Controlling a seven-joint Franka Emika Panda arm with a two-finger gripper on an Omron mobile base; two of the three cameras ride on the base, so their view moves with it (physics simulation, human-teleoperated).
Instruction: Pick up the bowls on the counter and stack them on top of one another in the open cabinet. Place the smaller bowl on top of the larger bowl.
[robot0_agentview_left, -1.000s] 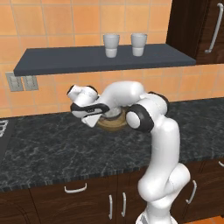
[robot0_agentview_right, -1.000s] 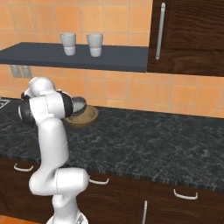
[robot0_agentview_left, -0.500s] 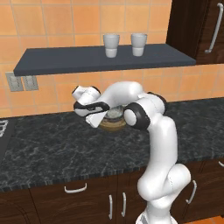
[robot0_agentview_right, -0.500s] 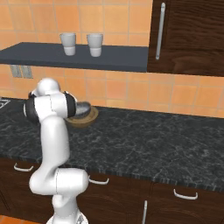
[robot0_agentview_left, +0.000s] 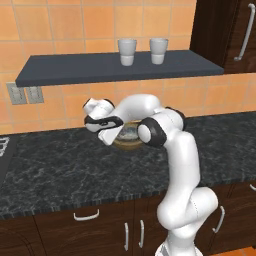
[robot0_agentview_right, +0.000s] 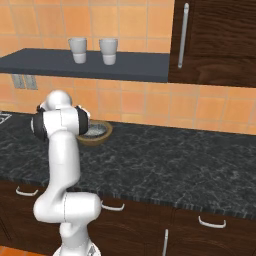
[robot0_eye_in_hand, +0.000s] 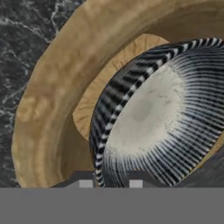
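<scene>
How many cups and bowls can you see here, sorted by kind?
Cups: 2, pale grey, one beside the other on the dark wall shelf.
Bowls: 2, the smaller bowl sitting inside the larger bowl on the counter.
Total: 4.

Left base view: camera behind arm, to its left, facing forward and down over counter (robot0_agentview_left: 60, 170); arm rises at lower right. Right base view: camera behind arm, to its right, same facing; arm at lower left. Both share counter (robot0_agentview_right: 165, 165), shelf (robot0_agentview_left: 115, 67) (robot0_agentview_right: 75, 62), two cups, tiled wall, nested bowls. Hand view: very near, looking along gripper into larger bowl (robot0_eye_in_hand: 52, 105) holding smaller bowl (robot0_eye_in_hand: 153, 118).
</scene>
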